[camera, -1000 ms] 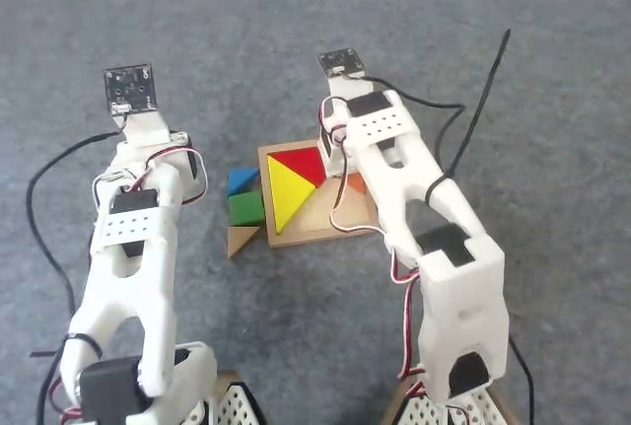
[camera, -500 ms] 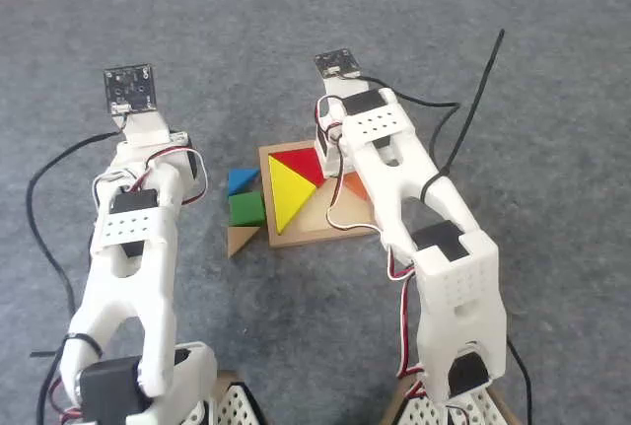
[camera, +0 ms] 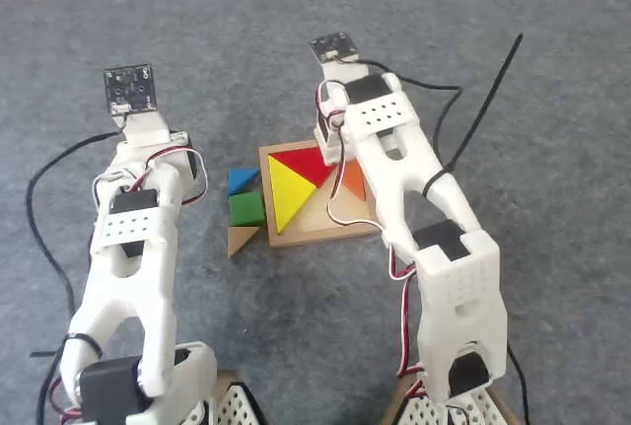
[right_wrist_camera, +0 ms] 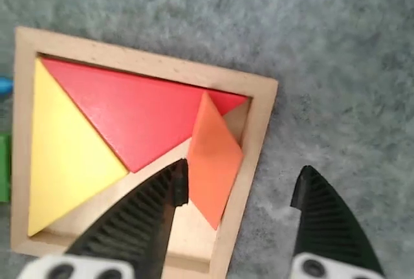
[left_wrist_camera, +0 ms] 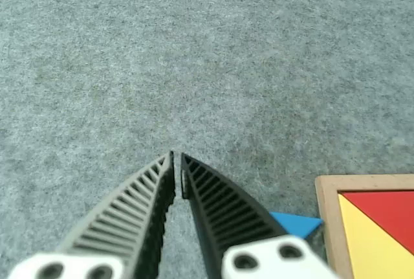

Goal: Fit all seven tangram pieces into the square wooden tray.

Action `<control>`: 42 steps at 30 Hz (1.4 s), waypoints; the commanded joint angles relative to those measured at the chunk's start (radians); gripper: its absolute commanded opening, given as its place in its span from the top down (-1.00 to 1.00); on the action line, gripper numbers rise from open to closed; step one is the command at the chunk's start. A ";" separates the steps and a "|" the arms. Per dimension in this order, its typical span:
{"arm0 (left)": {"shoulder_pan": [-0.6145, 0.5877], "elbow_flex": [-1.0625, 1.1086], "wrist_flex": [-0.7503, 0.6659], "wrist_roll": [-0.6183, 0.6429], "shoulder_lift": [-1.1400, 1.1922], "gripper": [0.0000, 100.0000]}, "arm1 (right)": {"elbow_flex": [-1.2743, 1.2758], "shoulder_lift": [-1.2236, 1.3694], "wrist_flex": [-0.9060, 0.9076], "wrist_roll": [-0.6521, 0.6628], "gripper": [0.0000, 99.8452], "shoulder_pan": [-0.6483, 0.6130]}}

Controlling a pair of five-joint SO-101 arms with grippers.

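The square wooden tray lies mid-table and holds a yellow triangle, a red triangle and an orange piece. In the right wrist view the orange piece rests tilted, one corner overlapping the red triangle beside the yellow one; my right gripper stands open above it, holding nothing. Left of the tray lie a blue piece, a green square and a tan triangle. My left gripper is shut and empty over bare carpet, the blue piece close by.
Grey carpet covers the table. Black cables trail beside both arms. Open carpet lies beyond the tray and to the far right.
The right arm has pulled back from the tray's right part toward the far side, uncovering the orange piece lying in the tray. The left arm has stayed put.
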 commanded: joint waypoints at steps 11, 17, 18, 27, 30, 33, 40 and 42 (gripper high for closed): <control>0.003 -0.015 -0.021 0.009 -0.040 0.97 | -0.060 0.005 0.005 0.037 0.48 -0.082; 0.003 -0.015 -0.021 0.009 -0.041 0.97 | -0.063 0.113 -0.074 0.044 0.48 -0.027; 0.003 -0.015 -0.021 0.009 -0.041 0.97 | -0.063 0.116 -0.074 0.046 0.48 -0.024; 0.003 -0.015 -0.021 0.009 -0.043 0.97 | -0.060 0.119 -0.074 0.080 0.48 -0.008; 0.003 -0.015 -0.021 0.009 -0.041 0.97 | -0.060 0.116 -0.071 0.112 0.48 0.018; 0.003 -0.015 -0.021 0.009 -0.040 0.97 | -0.063 0.110 -0.044 0.130 0.48 0.045; 0.005 -0.015 -0.021 0.009 -0.037 0.97 | -0.063 0.004 0.038 0.138 0.48 0.062; 0.005 -0.015 -0.021 0.009 -0.037 0.97 | -0.063 -0.019 0.059 0.138 0.48 0.073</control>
